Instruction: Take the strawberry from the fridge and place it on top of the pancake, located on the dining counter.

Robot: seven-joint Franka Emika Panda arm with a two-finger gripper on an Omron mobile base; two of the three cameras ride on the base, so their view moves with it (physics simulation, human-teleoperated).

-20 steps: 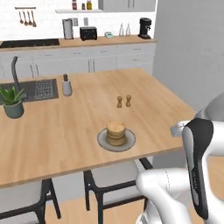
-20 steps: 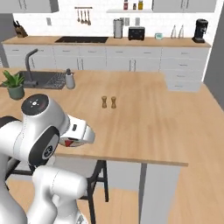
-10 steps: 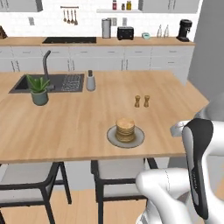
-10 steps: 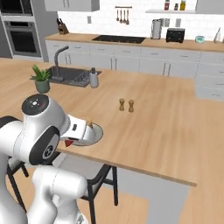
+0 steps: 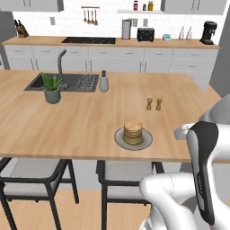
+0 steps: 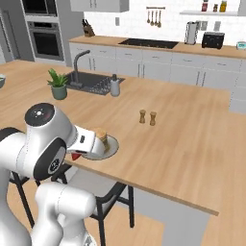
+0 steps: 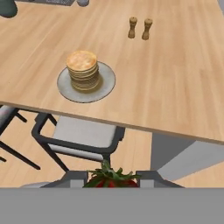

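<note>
Hand (image 7: 111, 180) grips the strawberry (image 7: 109, 177) tight, hanging off the surface (image 7: 175, 87) edge above a chair (image 7: 81, 138); the pancake (image 7: 83, 70) sits on its plate (image 7: 105, 85), 2 shakers (image 7: 140, 27) beyond.

dining counter (image 5: 81, 126) | on it: plate (image 5: 133, 139), two shakers (image 5: 153, 104), potted plant (image 5: 52, 88), dispenser bottle (image 5: 103, 81)

White cabinets (image 5: 134, 63) behind; dark-framed chairs (image 5: 36, 173) on wood floor (image 5: 85, 211).

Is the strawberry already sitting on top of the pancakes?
No, the pancake stack has a bare top, and the strawberry is held in the gripper, off the counter's edge.
</note>
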